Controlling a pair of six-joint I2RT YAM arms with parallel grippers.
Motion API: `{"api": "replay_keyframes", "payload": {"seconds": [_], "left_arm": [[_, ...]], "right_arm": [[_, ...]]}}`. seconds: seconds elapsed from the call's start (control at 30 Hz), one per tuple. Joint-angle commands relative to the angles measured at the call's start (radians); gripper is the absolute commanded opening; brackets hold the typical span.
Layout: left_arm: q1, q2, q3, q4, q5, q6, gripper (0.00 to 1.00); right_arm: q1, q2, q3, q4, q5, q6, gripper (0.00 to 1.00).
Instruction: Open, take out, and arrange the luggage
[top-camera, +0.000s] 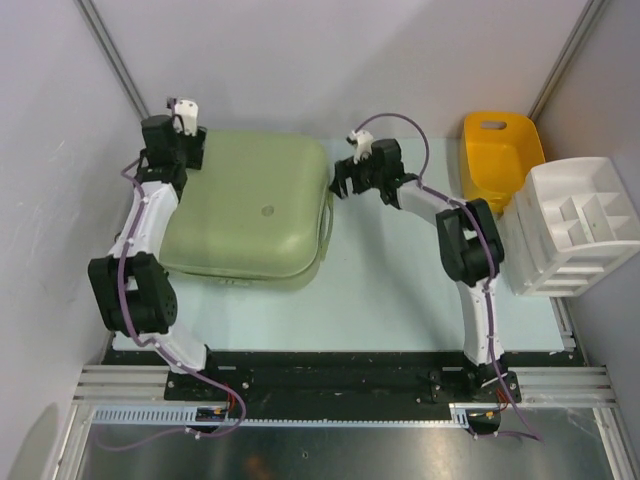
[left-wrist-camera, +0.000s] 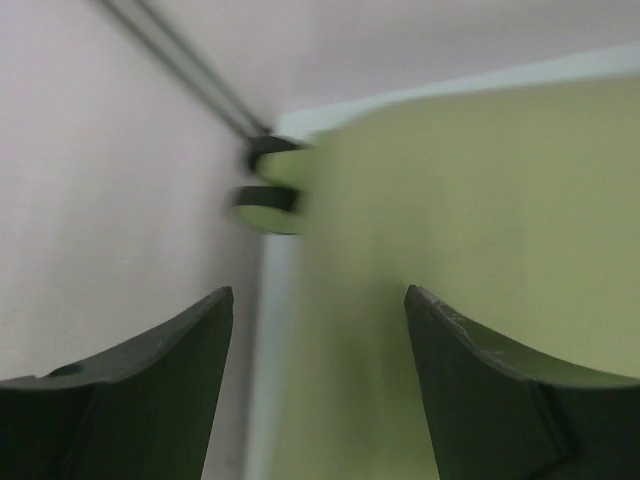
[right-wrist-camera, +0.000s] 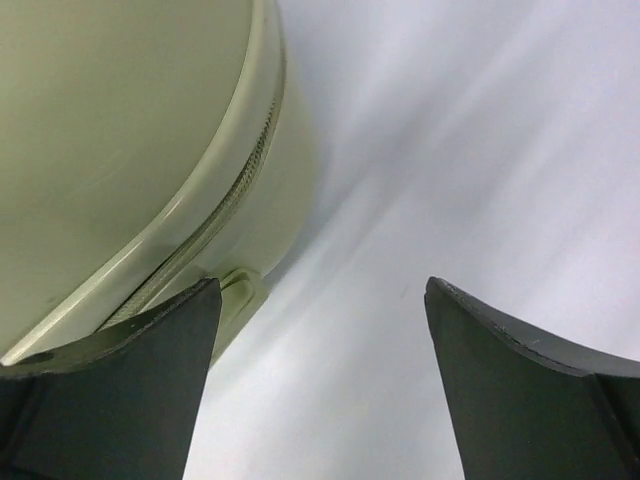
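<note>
luggage (top-camera: 250, 205), tub (top-camera: 500, 155), tray (top-camera: 575, 225) on table (top-camera: 400, 300)

The left arm (top-camera: 150, 212) and right arm (top-camera: 482, 310) are white links with chunky black joints, purple cables (top-camera: 392, 116) looping along, dark curved fingers (right-wrist-camera: 120, 390).

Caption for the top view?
Closed suitcase flat on table; open left claw at its far-left corner, open right claw beside its right edge; tub and tray at right.

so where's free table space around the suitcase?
Biggest bare patch: table between suitcase and right arm. Narrow strip along the near edge too. Crowded: right edge, tub and tray; left, suitcase near the wall.
</note>
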Motion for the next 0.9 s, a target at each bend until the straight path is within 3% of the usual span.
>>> {"api": "replay_keyframes", "payload": {"seconds": [0.0,0.1,0.2,0.37,0.53,0.67,0.77,0.87], "left_arm": [[-0.068,0.013,-0.032,-0.301,0.231,-0.253,0.76],[-0.062,0.027,0.032,-0.303,0.224,-0.263,0.8],[-0.021,-0.011,0.101,-0.313,0.26,-0.261,0.88],[0.053,-0.177,0.14,-0.43,0.523,-0.171,1.0],[0.111,-0.422,0.002,-0.634,0.619,-0.12,0.99],[0.31,-0.598,-0.182,-0.695,0.771,-0.19,0.98],[0.414,-0.698,-0.297,-0.744,0.863,-0.241,0.97],[0.435,-0.767,-0.438,-0.754,0.901,-0.279,0.96]], "right_arm": [[0.006,0.112,0.283,0.198,0.156,0.002,0.88],[-0.022,0.069,0.305,0.175,0.159,0.004,0.88],[-0.048,-0.014,0.201,0.155,0.107,-0.027,0.88],[-0.057,-0.271,-0.031,0.083,-0.055,-0.098,0.89],[-0.01,-0.449,-0.118,-0.178,-0.149,-0.13,0.88],[0.072,-0.565,-0.175,-0.383,-0.144,-0.144,0.87],[0.139,-0.64,-0.258,-0.428,-0.158,-0.095,0.86],[0.222,-0.703,-0.371,-0.434,-0.192,-0.101,0.83]]}}
